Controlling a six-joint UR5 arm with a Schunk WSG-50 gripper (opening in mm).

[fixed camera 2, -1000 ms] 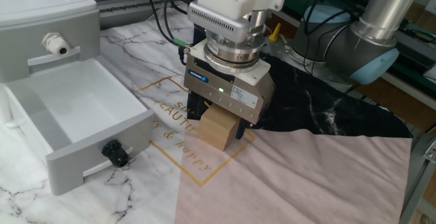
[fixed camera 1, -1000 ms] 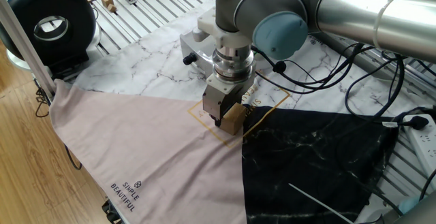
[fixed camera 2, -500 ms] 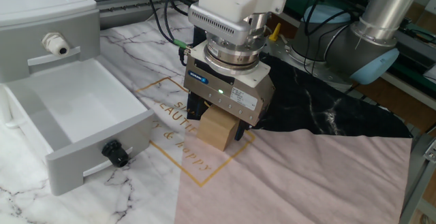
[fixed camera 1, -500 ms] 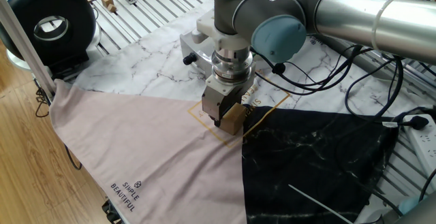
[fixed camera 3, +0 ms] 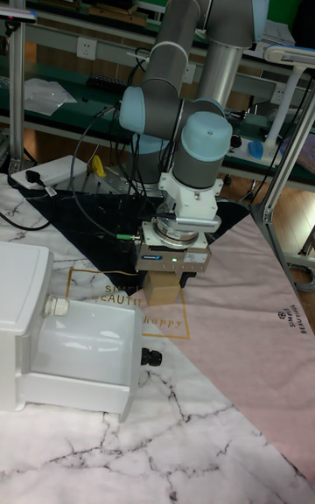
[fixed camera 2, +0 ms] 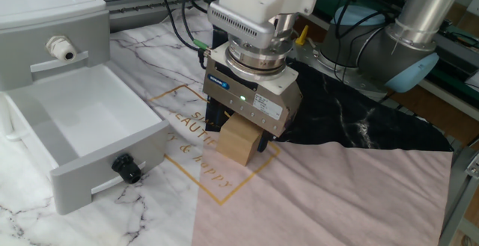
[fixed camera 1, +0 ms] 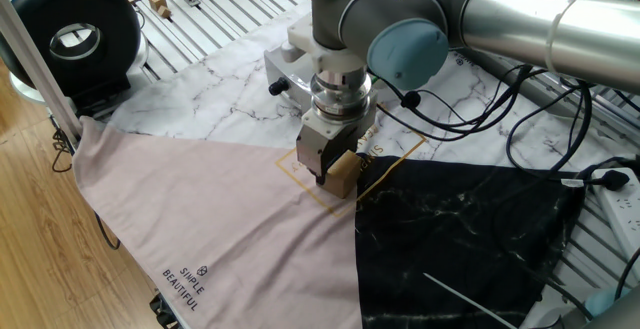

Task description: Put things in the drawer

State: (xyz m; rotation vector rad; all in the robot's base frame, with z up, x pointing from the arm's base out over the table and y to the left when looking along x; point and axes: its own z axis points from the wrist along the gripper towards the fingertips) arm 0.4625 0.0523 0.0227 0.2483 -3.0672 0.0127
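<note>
Gripper: the gripper (fixed camera 2: 241, 143) points straight down, its dark fingers closed against opposite sides of the cube (fixed camera 2: 240, 140); a green light glows on its housing.
Cube: tan-brown, upright between the fingers, over the gold printed square on the cloth (fixed camera 2: 337, 201); whether its underside touches the cloth or sits just above it cannot be told. In the tall fixed view the cube (fixed camera 3: 163, 288) shows directly below the gripper (fixed camera 3: 164, 285).
Drawer: the white drawer (fixed camera 2: 82, 130) is pulled open from the white cabinet (fixed camera 2: 45, 22), its black knob (fixed camera 2: 127, 169) facing outward; nothing lies in the visible part of its inside. The cube sits apart from it, off to the side of its open front.
Tabletop: covered by a cloth of marble-white, pink and black sections (fixed camera 1: 200, 219).
Arm: the silver arm (fixed camera 1: 530, 19) reaches in over the black section.
</note>
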